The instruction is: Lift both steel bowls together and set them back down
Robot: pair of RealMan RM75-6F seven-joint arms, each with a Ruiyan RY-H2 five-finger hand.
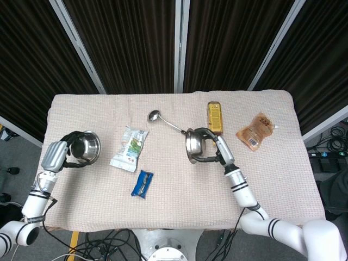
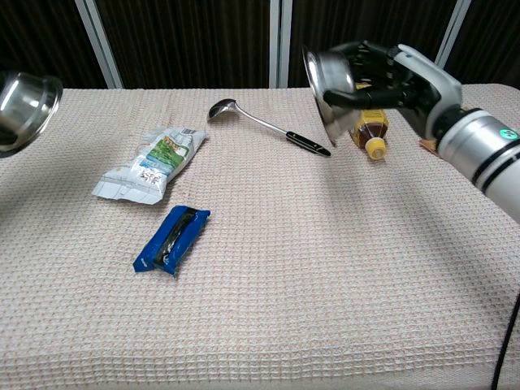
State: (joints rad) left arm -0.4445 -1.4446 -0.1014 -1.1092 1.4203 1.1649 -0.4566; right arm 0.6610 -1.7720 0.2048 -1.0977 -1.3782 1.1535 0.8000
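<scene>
My left hand (image 1: 60,153) grips one steel bowl (image 1: 86,147) near the table's left edge, held in the air and tilted; in the chest view only that steel bowl (image 2: 24,106) shows, at the far left. My right hand (image 1: 216,150) holds the second steel bowl (image 1: 193,144) right of the table's middle, tipped on its side with the opening facing left. From the chest, the right hand (image 2: 406,77) wraps the second steel bowl (image 2: 327,83) at its rim, above the cloth.
A ladle (image 2: 264,123) lies at the back centre, with a green-white pouch (image 2: 150,161) and a blue wrapper (image 2: 171,237) towards the left. A yellow bottle (image 1: 214,120) lies just behind the right bowl; an orange packet (image 1: 255,130) is at the right.
</scene>
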